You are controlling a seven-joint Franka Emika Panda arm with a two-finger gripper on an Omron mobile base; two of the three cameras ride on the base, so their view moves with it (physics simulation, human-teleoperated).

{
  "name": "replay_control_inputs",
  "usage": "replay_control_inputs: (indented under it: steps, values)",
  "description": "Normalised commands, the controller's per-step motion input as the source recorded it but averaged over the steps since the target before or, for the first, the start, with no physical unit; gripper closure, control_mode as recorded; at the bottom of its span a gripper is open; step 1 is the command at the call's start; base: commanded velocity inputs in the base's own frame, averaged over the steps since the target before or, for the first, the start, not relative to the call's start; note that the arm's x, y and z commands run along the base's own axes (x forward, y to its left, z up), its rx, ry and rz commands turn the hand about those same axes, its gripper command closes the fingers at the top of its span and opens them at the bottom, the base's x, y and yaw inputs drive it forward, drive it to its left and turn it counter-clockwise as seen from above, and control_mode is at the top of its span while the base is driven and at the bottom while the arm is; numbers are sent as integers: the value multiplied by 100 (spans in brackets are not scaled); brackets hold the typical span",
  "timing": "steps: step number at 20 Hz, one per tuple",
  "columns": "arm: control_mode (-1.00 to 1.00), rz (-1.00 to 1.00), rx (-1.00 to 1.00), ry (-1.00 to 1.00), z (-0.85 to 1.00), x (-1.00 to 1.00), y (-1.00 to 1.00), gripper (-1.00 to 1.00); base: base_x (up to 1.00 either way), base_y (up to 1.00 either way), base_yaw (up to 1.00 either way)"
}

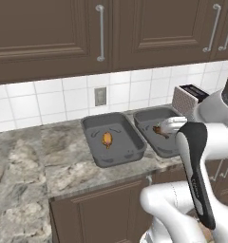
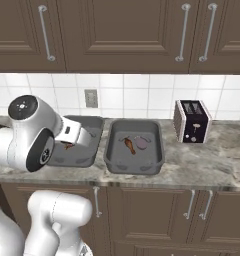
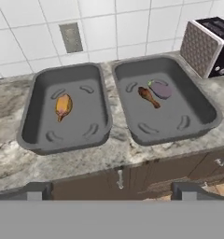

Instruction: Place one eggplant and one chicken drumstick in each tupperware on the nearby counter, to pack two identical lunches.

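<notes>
Two dark grey tupperwares sit side by side on the marbled counter (image 3: pixel 6 161). The left tupperware (image 3: pixel 39 100) holds a golden-orange chicken drumstick (image 3: pixel 63 106), also seen from the left base (image 1: pixel 107 139). In the right tupperware (image 3: pixel 198 105) lie a reddish-brown drumstick (image 3: pixel 148 96) and a pale mauve eggplant (image 3: pixel 160 89), touching each other; the right base view shows this drumstick (image 2: pixel 128 144) and eggplant (image 2: pixel 141 141). My gripper (image 3: pixel 113 191) hangs open and empty in front of the counter's edge, above and short of both tubs, roughly centred between them.
A ribbed silver toaster (image 3: pixel 205 44) stands right of the right tub. A wall outlet (image 3: pixel 70 37) sits on the white tiles behind. Dark wooden upper cabinets (image 1: pixel 49 33) hang above. Bare counter stretches left of the left tub (image 1: pixel 21 156).
</notes>
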Motion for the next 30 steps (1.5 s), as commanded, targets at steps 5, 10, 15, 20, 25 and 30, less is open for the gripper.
replay_control_inputs:
  steps: [5, 10, 15, 20, 25, 30]
  values:
    - [100, 6, 0, 0, -4, -1, 0, -100, -14, 0, 28]
    - [100, 0, 0, 0, 0, 0, 0, -100, -78, -19, 10]
    - [100, 0, 0, 0, 0, 0, 0, -100, -47, -97, -9]
    - [100, 0, 0, 0, 0, 0, 0, -100, -12, -100, -16]
    - [100, 0, 0, 0, 0, 0, 0, -100, -34, -90, -8]
    - [100, 0, 0, 0, 0, 0, 0, -100, -97, -34, 0]
